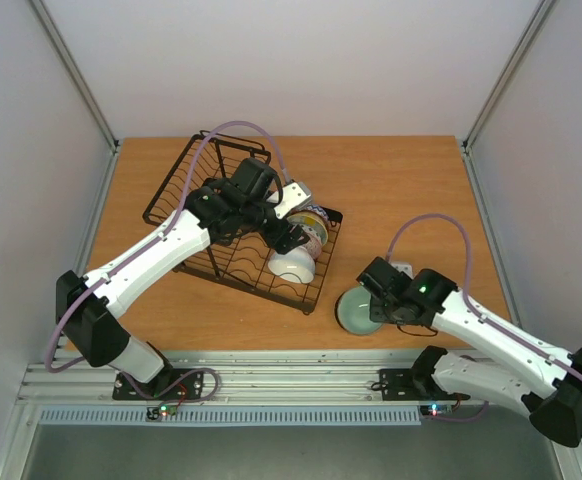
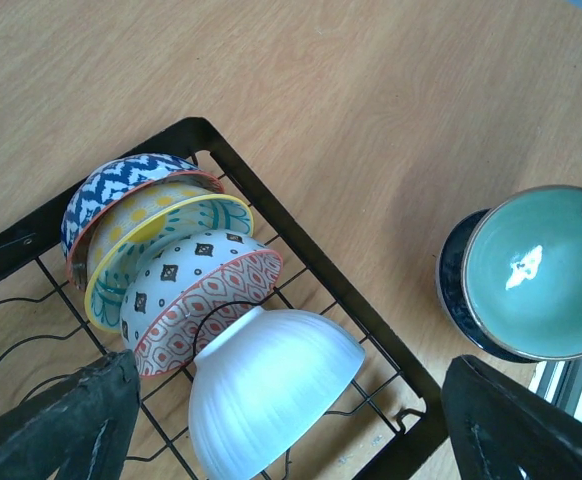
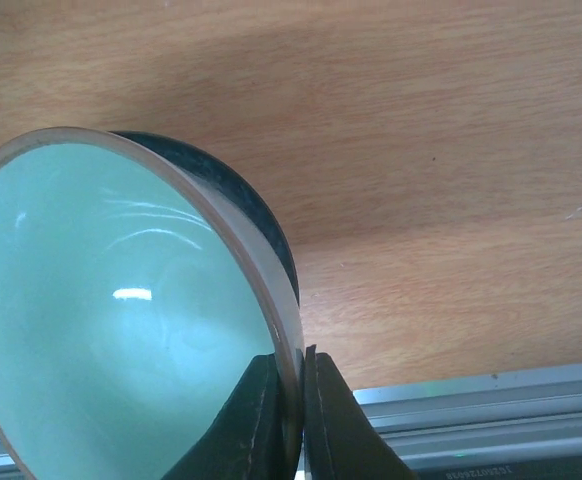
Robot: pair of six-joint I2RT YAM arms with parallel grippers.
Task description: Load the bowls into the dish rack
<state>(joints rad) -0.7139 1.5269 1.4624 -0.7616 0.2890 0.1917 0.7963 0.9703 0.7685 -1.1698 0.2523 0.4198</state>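
The black wire dish rack (image 1: pixel 186 190) lies slanted at the table's left. Four bowls stand on edge in its near end: blue patterned (image 2: pixel 121 185), yellow-centred (image 2: pixel 161 235), red-and-white (image 2: pixel 206 290) and plain white (image 2: pixel 271 385). My left gripper (image 1: pixel 289 238) hovers over them, open, its fingers (image 2: pixel 61 420) wide on either side of the white bowl without touching it. A pale green bowl is tilted over a dark blue one on the table right of the rack. My right gripper (image 3: pixel 293 380) is shut on its rim, one finger inside and one outside.
An aluminium rail (image 1: pixel 291 370) runs along the near table edge, close in front of the green bowl (image 3: pixel 121 320). White walls close in the left, right and back sides. Bare wood (image 1: pixel 401 190) lies right of and behind the rack.
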